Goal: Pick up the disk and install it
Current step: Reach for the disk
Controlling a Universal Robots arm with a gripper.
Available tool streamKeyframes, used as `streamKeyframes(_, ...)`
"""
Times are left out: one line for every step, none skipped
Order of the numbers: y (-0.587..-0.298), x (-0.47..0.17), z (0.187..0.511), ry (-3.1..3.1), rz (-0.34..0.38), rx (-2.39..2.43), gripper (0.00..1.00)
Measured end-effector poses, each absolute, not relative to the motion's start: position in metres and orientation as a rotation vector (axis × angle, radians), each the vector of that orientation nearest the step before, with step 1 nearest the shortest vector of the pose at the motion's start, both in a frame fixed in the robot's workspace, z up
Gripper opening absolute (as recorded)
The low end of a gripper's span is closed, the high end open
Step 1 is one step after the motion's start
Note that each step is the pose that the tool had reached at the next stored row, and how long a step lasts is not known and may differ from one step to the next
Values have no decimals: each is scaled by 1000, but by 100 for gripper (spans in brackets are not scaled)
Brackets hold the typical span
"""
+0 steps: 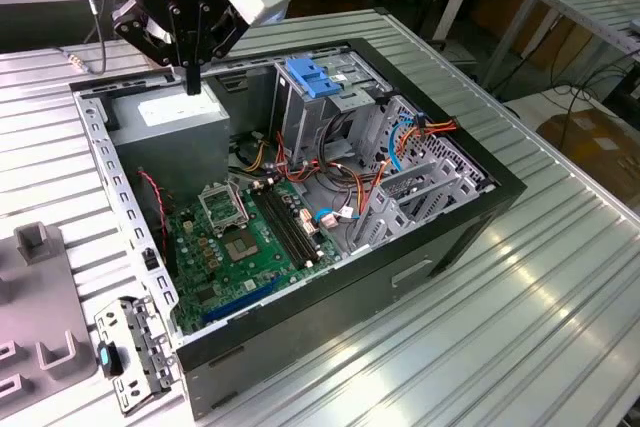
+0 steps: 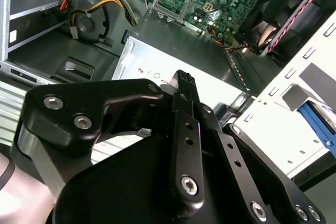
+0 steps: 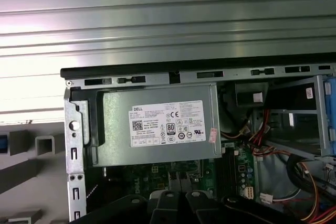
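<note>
The disk is out of view. My gripper (image 1: 192,85) hangs at the back corner of the open computer case (image 1: 440,247), on the exterior view's left. It is just above the grey power supply (image 1: 172,117) with the white sticker. Its two black fingers are pressed together with nothing between them. In the second wrist view the shut fingertips (image 2: 184,80) point down at the power supply's top (image 2: 157,59). The first wrist view looks straight down on the power supply (image 3: 157,124) and its label.
A wide light-blue ribbed latch (image 1: 310,77) tops the metal drive cage. The green motherboard (image 1: 240,237) and loose orange and red cables (image 1: 340,182) fill the case floor. A grey slotted fixture (image 1: 35,247) and a metal bracket (image 1: 135,352) lie on the ribbed table.
</note>
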State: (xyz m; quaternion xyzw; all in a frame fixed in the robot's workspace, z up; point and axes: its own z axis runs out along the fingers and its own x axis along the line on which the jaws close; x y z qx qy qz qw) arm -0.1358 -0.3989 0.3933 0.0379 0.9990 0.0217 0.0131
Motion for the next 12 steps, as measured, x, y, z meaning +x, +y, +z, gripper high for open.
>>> streamKeyframes(-399,-139,393,3112,68,118,11)
streamKeyframes(-399,-140,393,3113,68,118,11)
streamKeyframes(-399,-142,393,3112,68,118,11)
streamKeyframes(-399,-144,393,3113,68,118,11)
streamKeyframes(-399,-146,393,3113,68,118,11)
streamKeyframes(-399,-147,393,3113,68,118,11)
streamKeyframes(-399,-148,393,3112,68,118,11)
streamKeyframes(-399,-149,393,3112,68,118,11)
streamKeyframes(-399,-151,393,3112,68,118,11)
streamKeyframes(-399,-153,393,3112,68,118,11)
streamKeyframes(-399,-155,393,3112,68,118,11)
streamKeyframes(-399,-156,393,3112,68,118,11)
